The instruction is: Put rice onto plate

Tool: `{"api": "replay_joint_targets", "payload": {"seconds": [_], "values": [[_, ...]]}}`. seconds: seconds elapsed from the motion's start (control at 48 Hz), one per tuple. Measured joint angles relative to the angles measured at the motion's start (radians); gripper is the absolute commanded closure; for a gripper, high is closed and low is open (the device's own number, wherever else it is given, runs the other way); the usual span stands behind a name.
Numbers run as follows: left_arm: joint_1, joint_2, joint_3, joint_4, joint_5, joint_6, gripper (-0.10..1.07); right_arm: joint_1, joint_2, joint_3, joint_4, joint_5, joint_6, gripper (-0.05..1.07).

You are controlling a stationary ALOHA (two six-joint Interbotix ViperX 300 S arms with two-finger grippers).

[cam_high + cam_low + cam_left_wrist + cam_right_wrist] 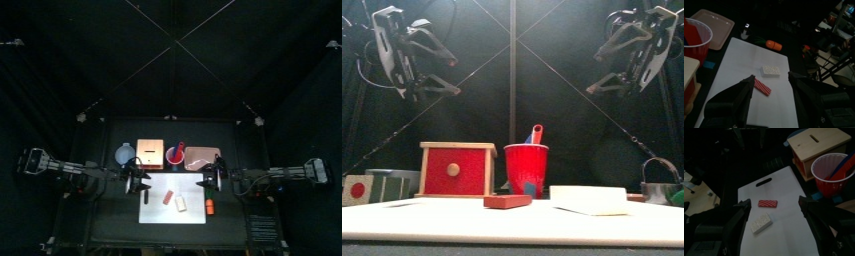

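Note:
The rice (772,72) is a small pale whitish block lying on a white cutting board (744,55); it also shows in the right wrist view (761,223), the top view (183,203) and the front view (589,198). The pale pink plate (714,21) lies off the board's far end, next to a red cup (696,37), and shows in the top view (201,156). My left gripper (771,77) and right gripper (775,201) both hang high above the board, open and empty, left (134,183) and right (214,180) of it.
A red stick-like piece (763,86) lies beside the rice and an orange piece (774,45) near the board's edge. A tan box (150,152) and the red cup (175,153) stand behind the board. A metal pot (657,185) stands at the right.

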Motion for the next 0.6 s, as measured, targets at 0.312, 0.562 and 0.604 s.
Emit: {"api": "replay_joint_targets", "payload": {"seconds": [0.312, 0.562, 0.604], "values": [[0.006, 0.0, 0.002, 0.005, -0.002, -0.002, 0.07, 0.005, 0.032, -0.018, 0.092, 0.029, 0.009, -0.01], [0.009, 0.0, 0.0, 0.005, 0.0, -0.002, 0.07, 0.037, 0.132, -0.132, 0.385, 0.304, 0.011, -0.01], [0.011, 0.0, 0.0, 0.005, 0.002, -0.002, 0.07, 0.044, 0.155, -0.155, 0.437, 0.353, 0.012, -0.01]]}}
